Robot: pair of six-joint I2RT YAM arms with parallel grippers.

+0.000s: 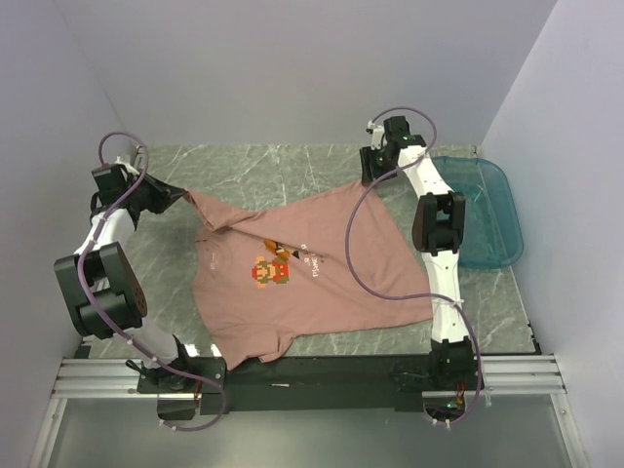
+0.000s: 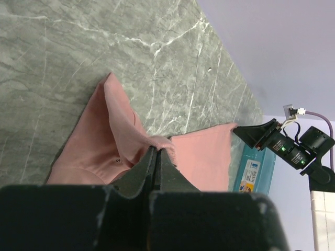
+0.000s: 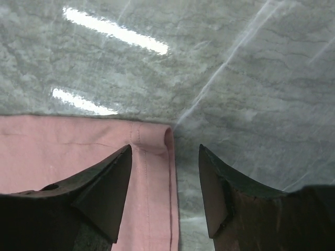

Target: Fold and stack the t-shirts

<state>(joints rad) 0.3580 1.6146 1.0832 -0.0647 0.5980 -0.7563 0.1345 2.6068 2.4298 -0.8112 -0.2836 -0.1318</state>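
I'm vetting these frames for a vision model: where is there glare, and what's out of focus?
Right wrist view: two bright glare streaks on the table, upper left; the t-shirt hem is sharp. Left wrist view: no glare; the left gripper fills the bottom edge, dark and soft. Top external view: even light, faint shadows; the t-shirt's white text is too small to read.

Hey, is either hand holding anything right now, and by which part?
The left hand is shut on the pink t-shirt, pinching a bunched far-left corner. The right hand is open over another corner, holding nothing.
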